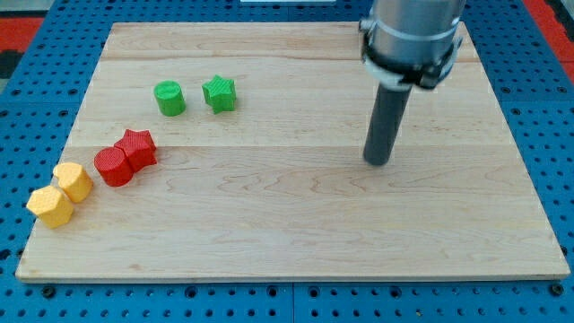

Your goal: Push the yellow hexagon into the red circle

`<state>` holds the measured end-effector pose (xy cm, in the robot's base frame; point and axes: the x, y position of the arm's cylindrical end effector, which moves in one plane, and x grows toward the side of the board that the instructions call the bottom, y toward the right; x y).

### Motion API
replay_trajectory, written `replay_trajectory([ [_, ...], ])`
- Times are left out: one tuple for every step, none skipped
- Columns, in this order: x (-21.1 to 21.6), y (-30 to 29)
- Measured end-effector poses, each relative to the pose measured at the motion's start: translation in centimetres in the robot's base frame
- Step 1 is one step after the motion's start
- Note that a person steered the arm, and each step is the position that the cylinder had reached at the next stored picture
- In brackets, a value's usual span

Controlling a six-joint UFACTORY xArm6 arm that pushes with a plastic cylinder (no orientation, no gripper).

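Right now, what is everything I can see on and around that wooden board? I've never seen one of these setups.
green cylinder: one, green, upper left of the board
green star: one, green, just to the view's right of the green cylinder, a small gap between them
red circle: one, red, left side of the board, touching the red star
red star: one, red, up and to the view's right of the red circle
yellow hexagon: one, yellow, near the left edge, to the view's left of the red circle
yellow block: one, yellow, up and to the view's right of the yellow hexagon, against it; shape unclear
wooden board: one, light wood, on a blue perforated base
my tip: one, dark rod, right of centre, far from all blocks
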<state>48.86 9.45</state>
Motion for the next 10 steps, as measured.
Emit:
replay_trajectory([
  [7.1, -4.5],
  [12.9, -9.1],
  [13.0, -9.4],
  [13.0, -9.4],
  [13.0, -11.7],
  [12.5, -23.6],
  [9.9, -33.0],
  [8.1, -35.4],
  [9.5, -37.1],
  [9.8, -39.9],
])
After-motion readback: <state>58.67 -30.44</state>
